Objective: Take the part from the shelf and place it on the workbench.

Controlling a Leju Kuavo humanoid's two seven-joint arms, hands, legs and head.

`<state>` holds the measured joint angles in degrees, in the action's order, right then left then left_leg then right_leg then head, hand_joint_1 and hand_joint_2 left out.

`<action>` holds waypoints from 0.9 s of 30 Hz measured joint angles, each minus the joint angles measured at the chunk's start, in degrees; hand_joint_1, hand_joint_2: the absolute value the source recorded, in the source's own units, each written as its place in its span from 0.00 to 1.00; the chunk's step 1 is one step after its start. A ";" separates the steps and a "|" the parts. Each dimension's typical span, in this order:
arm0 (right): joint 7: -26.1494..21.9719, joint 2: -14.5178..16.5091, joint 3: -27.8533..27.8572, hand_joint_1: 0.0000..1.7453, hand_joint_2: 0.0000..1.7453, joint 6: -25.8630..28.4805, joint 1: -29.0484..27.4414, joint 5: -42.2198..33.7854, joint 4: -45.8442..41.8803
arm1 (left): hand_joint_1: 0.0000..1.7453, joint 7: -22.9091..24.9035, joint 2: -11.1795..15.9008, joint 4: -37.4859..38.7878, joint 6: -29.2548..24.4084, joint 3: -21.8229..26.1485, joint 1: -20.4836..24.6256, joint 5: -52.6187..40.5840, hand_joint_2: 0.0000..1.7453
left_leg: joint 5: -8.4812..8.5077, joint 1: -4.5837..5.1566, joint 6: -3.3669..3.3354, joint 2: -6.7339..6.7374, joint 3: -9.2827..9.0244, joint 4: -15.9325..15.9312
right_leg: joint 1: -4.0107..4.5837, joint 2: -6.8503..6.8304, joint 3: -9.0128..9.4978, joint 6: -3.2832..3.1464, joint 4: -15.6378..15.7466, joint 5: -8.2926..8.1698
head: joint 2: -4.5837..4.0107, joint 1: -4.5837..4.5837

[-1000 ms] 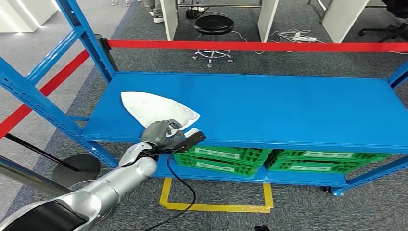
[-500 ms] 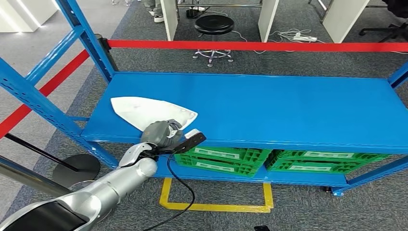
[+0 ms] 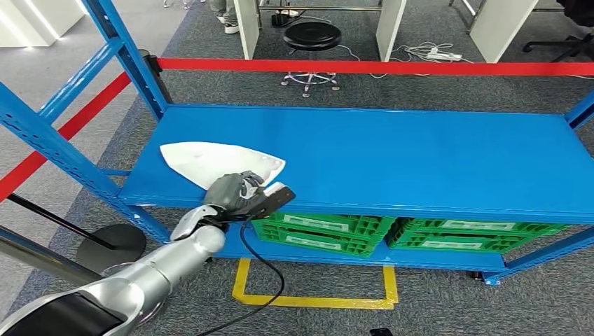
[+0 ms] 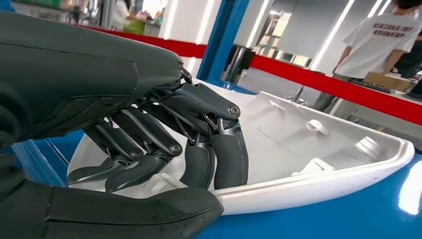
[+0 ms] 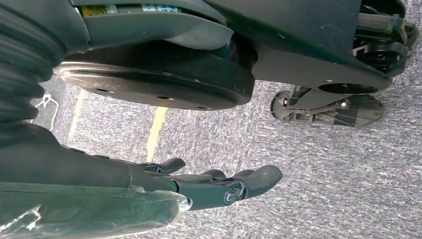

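Note:
The part [image 3: 210, 159] is a white, pointed plastic shell lying hollow side up near the left front edge of the blue shelf [image 3: 420, 161]. My left hand [image 3: 235, 190] grips the shell's near end at the shelf edge. In the left wrist view the dark fingers [image 4: 219, 154] curl over the rim into the part [image 4: 308, 149], and the thumb [image 4: 149, 211] lies under the rim. My right hand [image 5: 219, 186] hangs over the grey carpet with its fingers stretched out and nothing in it.
Green crates [image 3: 322, 231] sit on the level below the shelf. A red barrier tape [image 3: 364, 66] runs behind it, and a blue upright [image 3: 129, 56] stands at the left. A black stool [image 3: 312, 35] is beyond. A person [image 4: 378, 40] stands behind the tape.
The white part has slid and turned a little on the shelf, its far tip moving left and nearer to me. My left hand stays at its near end.

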<state>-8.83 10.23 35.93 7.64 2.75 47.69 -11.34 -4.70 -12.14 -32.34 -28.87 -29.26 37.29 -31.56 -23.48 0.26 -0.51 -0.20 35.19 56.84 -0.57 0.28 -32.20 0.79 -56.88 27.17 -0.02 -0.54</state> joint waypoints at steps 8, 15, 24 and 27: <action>0.07 0.00 -0.34 0.00 1.00 0.50 0.00 0.10 0.00 | 1.00 -3.16 0.80 -4.43 1.94 0.96 -0.08 6.89 1.00 | 0.00 0.00 0.00 0.00 0.02 0.00 | 0.00 0.01 -0.02 0.00 0.00 0.00 | 0.00 -0.01; -0.03 0.00 -0.35 0.00 1.00 1.00 -0.03 0.10 0.00 | 1.00 -5.35 2.10 -10.37 4.63 1.69 -0.25 14.30 1.00 | 0.00 0.00 0.00 0.00 0.02 0.00 | 0.00 0.02 -0.04 0.00 0.00 0.00 | 0.00 0.01; -0.30 0.00 -0.35 0.00 1.00 1.79 -0.07 0.06 0.07 | 0.81 -6.76 4.17 -22.40 7.43 1.67 -1.52 27.31 1.00 | -0.01 0.00 0.00 0.01 0.04 0.00 | 0.00 0.03 -0.06 0.00 0.00 0.01 | 0.00 0.01; -0.36 0.00 -0.35 0.00 1.00 1.91 -0.07 0.03 0.09 | 1.00 -7.65 4.73 -26.54 6.83 1.55 -2.13 30.45 1.00 | -0.01 0.00 0.00 0.01 0.05 0.00 | 0.00 0.04 -0.07 0.00 0.00 0.01 | 0.00 0.00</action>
<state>-9.19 10.23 35.58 9.55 2.68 47.72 -11.26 -12.36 -7.41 -58.88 -22.04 -27.71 35.16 -1.11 -23.49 0.26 -0.50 -0.19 35.24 56.84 -0.57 0.32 -32.27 0.80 -56.88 27.18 -0.02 -0.54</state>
